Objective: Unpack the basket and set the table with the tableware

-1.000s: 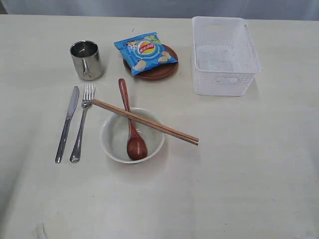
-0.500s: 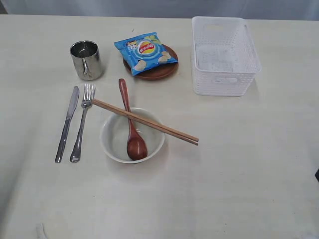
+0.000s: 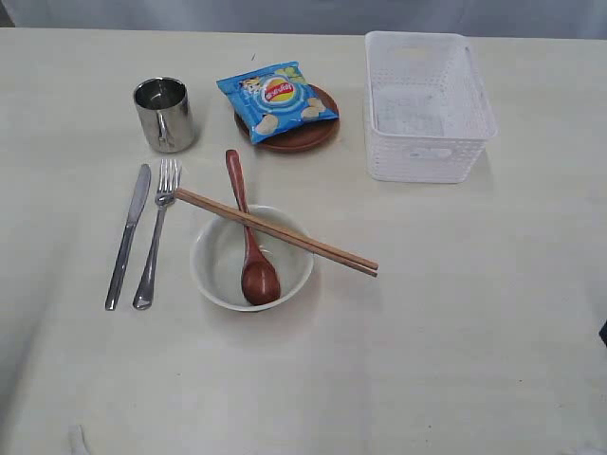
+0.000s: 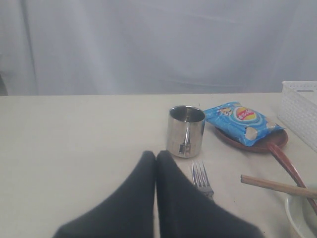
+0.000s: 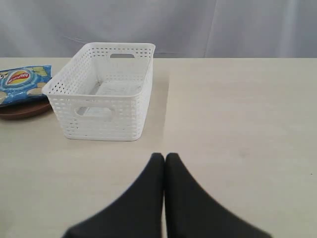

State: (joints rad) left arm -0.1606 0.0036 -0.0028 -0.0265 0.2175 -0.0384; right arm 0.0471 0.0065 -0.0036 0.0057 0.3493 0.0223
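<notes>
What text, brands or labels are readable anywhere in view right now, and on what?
Chip bag: a round red-and-yellow logo, but its lettering is too small and blurred to read in any view.
Mug, basket, bowl, plate: no text or markings visible.

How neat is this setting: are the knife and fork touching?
Apart. The exterior view shows a strip of bare table between the knife and the fork along their whole length.

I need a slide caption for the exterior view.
Empty white basket on the table; knife, fork, mug, chip bag on plate, spoon in the bowl, chopsticks across its rim.
</notes>
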